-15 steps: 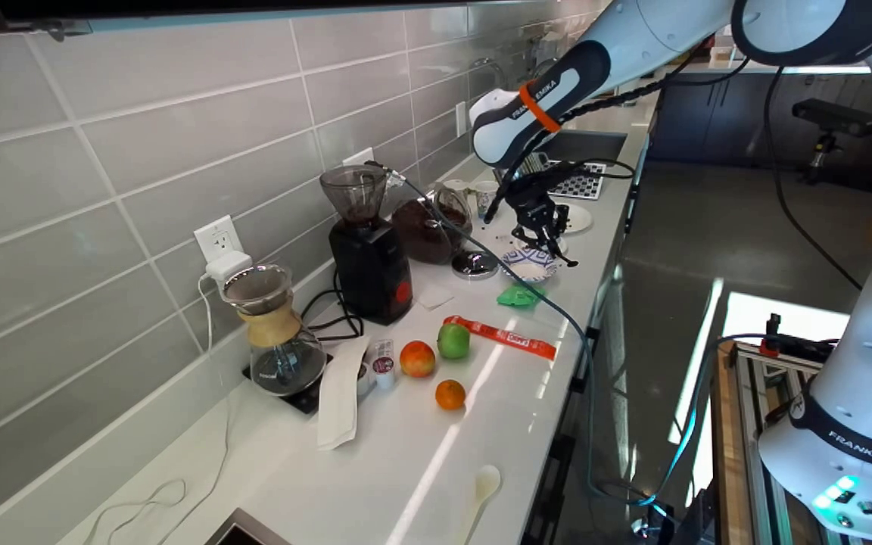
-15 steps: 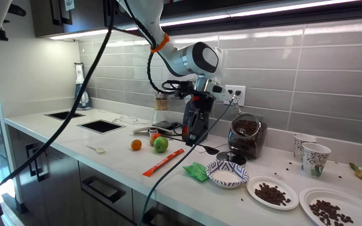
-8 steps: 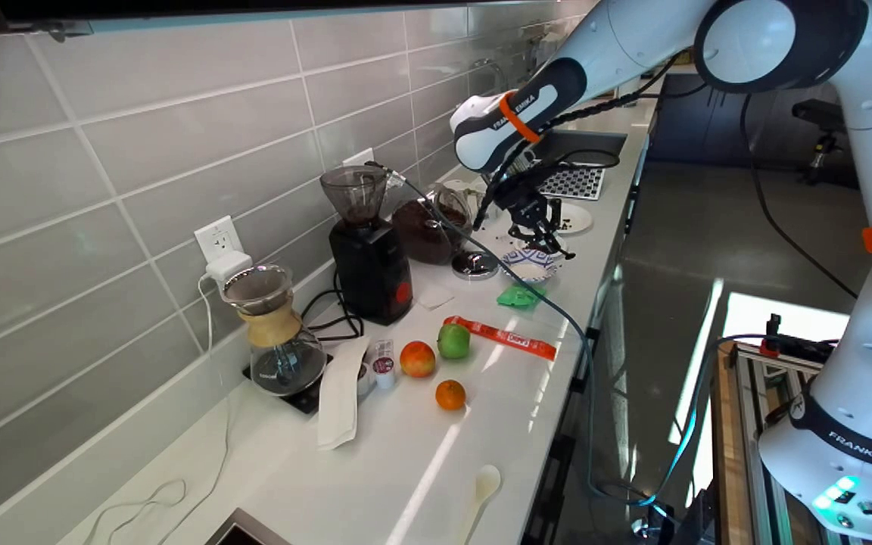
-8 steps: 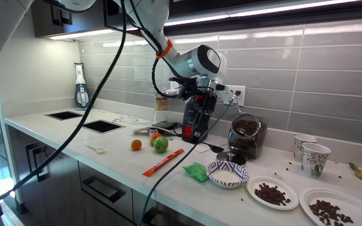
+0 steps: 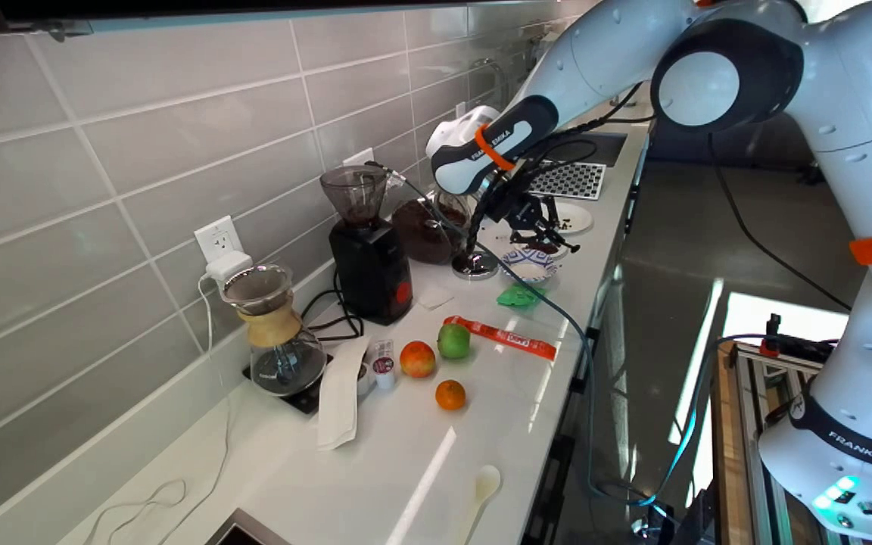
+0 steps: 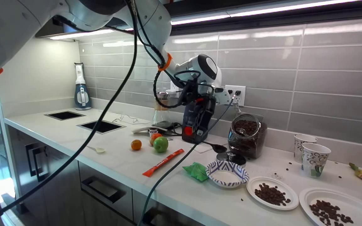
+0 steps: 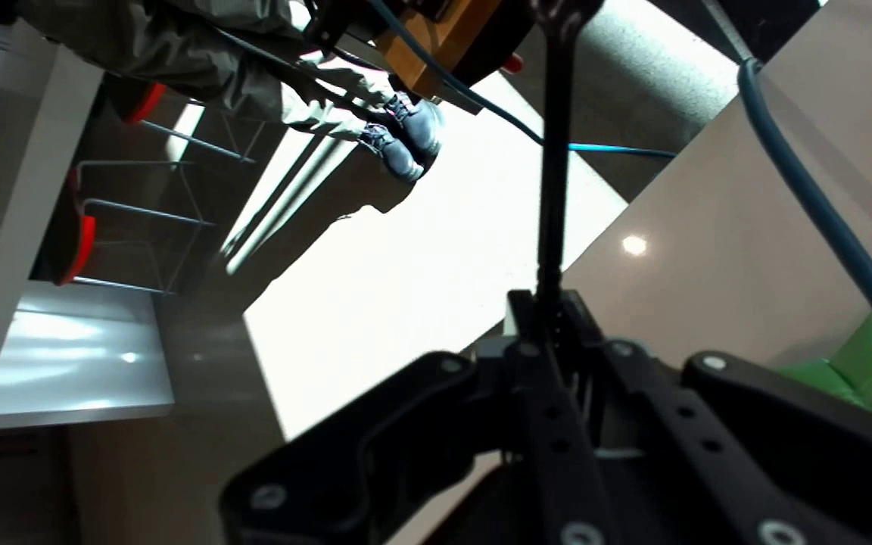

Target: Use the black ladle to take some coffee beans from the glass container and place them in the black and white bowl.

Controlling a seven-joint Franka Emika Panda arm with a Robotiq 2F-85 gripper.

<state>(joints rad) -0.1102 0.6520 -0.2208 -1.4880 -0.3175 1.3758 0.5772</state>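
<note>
My gripper (image 7: 546,310) is shut on the thin handle of the black ladle (image 7: 555,166) in the wrist view. In an exterior view the ladle's dark bowl (image 6: 219,148) hangs just left of the glass container (image 6: 252,142), above the counter; whether it holds beans I cannot tell. The container is tilted, its open mouth facing that camera, and coffee beans (image 6: 246,126) fill it. The container also shows in an exterior view (image 5: 422,233). The black and white bowl (image 6: 226,176), looking white with a blue-purple pattern, stands in front of it, with no beans visible inside.
A shiny lid (image 6: 231,158) lies between container and bowl. A green wrapper (image 6: 196,171) touches the bowl's side. A cable (image 6: 174,169) crosses in front of the gripper. Plates with beans (image 6: 292,205) and cups (image 6: 315,158) are to the right. A black grinder (image 5: 372,269) stands beside the container.
The arm's elbow has come lower and forward. The gripper and ladle have shifted slightly, the ladle's bowl moving a little toward the glass container. The grip on the ladle appears unchanged.
</note>
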